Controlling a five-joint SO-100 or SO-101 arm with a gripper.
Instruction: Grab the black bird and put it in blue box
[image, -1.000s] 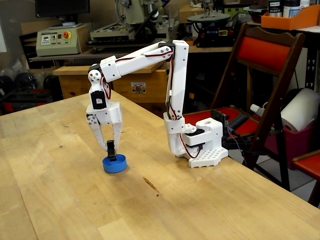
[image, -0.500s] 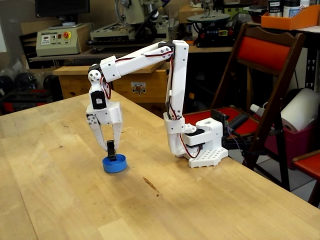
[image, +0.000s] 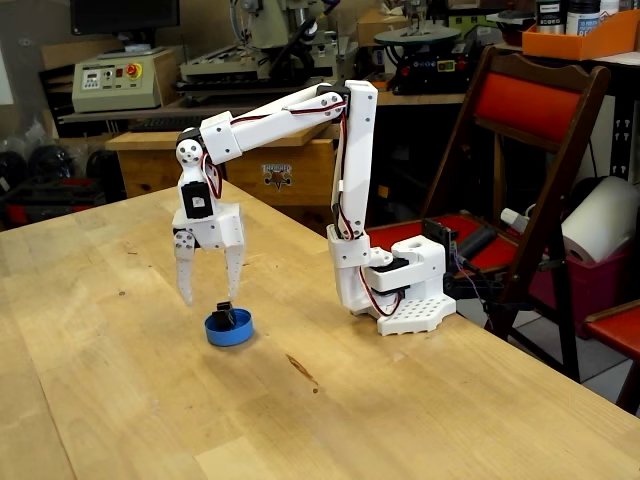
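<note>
Fingers (image: 209, 293) spread wide just above the black bird (image: 224, 316), resting free in the blue box (image: 229, 327) mid-worktop (image: 420, 410), nearer its far edge; risk: a fingertip clipping bird or rim while lifting, tipping it out

The worktop (image: 330, 400) looks like pale butcher-block wood, planks glued side by side, smooth with a soft satin sheen and one small dark blemish at about 8 o'clock from the arm's base. The arm (image: 355, 180) and its pincer (image: 209, 283) are matt white plastic, looks 3D-printed, with black servo bodies and thin red wires showing. The blue box (image: 229, 328) is smooth, slightly shiny plastic, the black bird (image: 223, 315) inside it looks dull black, and at 3 o'clock there's a dark wooden chair (image: 540, 180) with red padding.
</note>
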